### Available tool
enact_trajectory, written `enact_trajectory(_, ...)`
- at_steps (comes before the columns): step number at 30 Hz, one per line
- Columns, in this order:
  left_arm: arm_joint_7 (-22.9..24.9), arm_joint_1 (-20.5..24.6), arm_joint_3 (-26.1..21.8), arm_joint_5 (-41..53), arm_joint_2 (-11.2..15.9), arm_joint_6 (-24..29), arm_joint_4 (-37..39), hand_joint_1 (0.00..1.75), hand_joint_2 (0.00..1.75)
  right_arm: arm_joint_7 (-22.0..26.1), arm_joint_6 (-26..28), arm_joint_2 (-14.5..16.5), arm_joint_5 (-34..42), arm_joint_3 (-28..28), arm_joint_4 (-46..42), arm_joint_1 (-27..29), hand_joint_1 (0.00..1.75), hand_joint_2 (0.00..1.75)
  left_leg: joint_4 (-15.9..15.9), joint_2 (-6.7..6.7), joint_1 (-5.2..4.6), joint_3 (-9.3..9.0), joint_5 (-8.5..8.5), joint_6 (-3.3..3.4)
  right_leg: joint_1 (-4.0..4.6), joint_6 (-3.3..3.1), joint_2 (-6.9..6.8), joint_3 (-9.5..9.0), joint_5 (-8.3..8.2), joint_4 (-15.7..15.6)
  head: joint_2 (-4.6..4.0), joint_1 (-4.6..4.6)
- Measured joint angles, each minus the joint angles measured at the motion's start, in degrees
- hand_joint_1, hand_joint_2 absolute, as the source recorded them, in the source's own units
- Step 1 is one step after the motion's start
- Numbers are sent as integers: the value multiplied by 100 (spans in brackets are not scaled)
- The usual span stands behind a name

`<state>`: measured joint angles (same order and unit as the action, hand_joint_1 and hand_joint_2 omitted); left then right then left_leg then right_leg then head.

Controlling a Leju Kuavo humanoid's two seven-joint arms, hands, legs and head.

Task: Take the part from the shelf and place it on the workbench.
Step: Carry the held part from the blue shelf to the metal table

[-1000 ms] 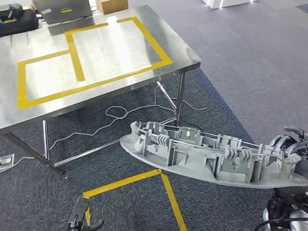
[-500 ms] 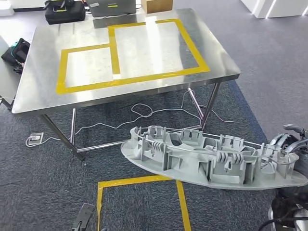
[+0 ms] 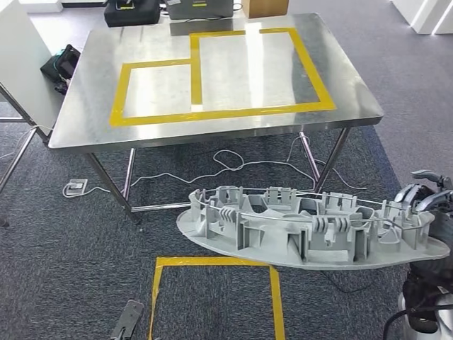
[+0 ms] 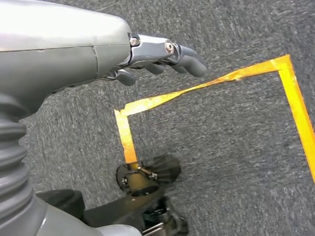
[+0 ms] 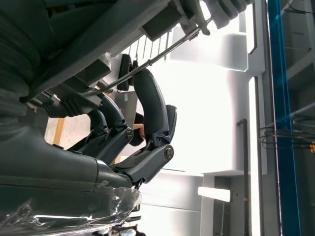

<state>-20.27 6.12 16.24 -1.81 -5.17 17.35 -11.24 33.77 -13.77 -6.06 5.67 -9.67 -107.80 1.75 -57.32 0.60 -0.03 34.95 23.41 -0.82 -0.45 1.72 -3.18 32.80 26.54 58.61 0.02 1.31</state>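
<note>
The right hand (image 3: 427, 202) grips the long grey plastic part (image 3: 310, 230) by one end, its dark fingers (image 5: 148, 105) curled round the ribbing and a thin wire rod there. The part is carried roughly level over the carpet, ribbed side up, its free end reaching across in front of the robot; holding it flat and low likely keeps the long overhang from swinging. It is well short of the steel table (image 3: 90, 120), whose near edge lies ahead. The table top carries two yellow tape rectangles (image 3: 224, 112), apparently marking the set-down area, and a laptop (image 3: 200, 7), a black bag (image 3: 131, 10) and a cardboard box (image 3: 264, 7) sit along its far edge. The left hand (image 4: 163, 54) holds nothing, fingers loosely extended, hanging over a yellow tape square on the carpet (image 3: 214, 263). White cables (image 3: 224, 159) trail under the table. Judgement: transport under way, placement not yet begun.
</note>
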Motion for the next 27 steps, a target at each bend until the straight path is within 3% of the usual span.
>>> enact_trajectory(3,32,-43,-2,-14,3,-2,1,0,175,14,32,-68,-30,5,0,24,175,175,43,-5,-2,-10,2,-6,18,-39,-2,2,-10,-39,0,-14)
enact_trajectory(10,90,-43,-2,-30,7,-27,0,0,175,33,72,-102,-10,5,0,28,175,175,40,-5,-16,-3,2,71,8,75,-1,-52,-79,-137,0,-14)
enact_trajectory(24,114,-8,-3,-49,7,2,0,0,175,52,101,-101,58,5,-8,112,175,175,42,-5,-3,-3,-10,84,20,95,4,-44,-86,-134,0,-11)
enact_trajectory(27,132,-22,-10,-60,8,11,1,0,175,67,102,-100,46,5,-33,149,175,175,27,-4,-23,5,22,121,1,124,3,-48,-87,-148,0,-11)
